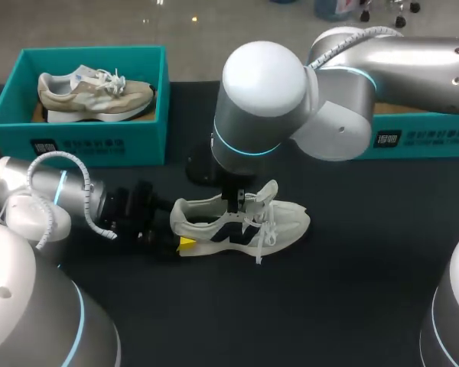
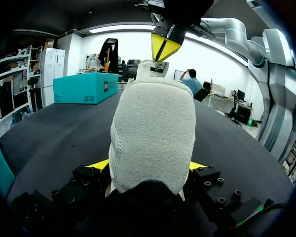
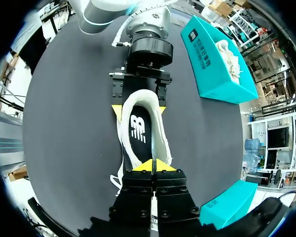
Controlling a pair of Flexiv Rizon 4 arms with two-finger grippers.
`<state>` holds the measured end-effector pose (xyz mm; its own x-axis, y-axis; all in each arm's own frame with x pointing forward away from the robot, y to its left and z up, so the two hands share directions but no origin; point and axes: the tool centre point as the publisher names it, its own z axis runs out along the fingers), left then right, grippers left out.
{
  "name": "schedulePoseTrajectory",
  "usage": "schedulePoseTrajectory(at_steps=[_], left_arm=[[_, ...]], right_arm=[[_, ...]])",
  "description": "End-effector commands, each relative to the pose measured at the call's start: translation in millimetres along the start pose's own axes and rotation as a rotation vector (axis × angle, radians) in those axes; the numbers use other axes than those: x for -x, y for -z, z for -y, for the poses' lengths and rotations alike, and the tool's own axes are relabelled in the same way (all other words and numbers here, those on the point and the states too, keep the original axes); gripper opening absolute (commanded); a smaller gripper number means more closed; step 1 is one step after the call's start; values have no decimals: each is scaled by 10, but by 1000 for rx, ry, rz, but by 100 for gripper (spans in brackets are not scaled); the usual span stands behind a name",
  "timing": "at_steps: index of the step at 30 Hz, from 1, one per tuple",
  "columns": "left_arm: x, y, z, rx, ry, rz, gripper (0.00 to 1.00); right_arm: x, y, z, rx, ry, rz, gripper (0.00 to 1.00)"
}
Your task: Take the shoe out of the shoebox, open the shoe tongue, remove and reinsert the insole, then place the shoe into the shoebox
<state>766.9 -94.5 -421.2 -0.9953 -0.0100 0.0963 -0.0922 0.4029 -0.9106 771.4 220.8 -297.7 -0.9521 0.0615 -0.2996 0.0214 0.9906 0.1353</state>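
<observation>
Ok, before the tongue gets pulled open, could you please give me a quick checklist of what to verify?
1. Left hand grips the white shoe at the heel, both sides: ok.
2. Right hand pinched on the tongue: ok.
3. Insole lies inside the shoe: ok.
4. Shoe stands upright on the table: ok.
5. Laces free of the right hand: cannot tell.
</observation>
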Motion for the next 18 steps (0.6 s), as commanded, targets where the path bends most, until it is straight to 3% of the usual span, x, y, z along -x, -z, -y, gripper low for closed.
schedulePoseTrajectory(at_steps=[1, 13, 18], left_arm=[[23, -13, -45, 3, 1, -1, 0], [23, -13, -45, 3, 1, -1, 0], [23, -13, -45, 3, 1, -1, 0]], right_arm=[[12, -74, -64, -22, 19, -13, 0], [12, -74, -64, -22, 19, -13, 0], [7, -213, -217, -56, 61, -30, 0]])
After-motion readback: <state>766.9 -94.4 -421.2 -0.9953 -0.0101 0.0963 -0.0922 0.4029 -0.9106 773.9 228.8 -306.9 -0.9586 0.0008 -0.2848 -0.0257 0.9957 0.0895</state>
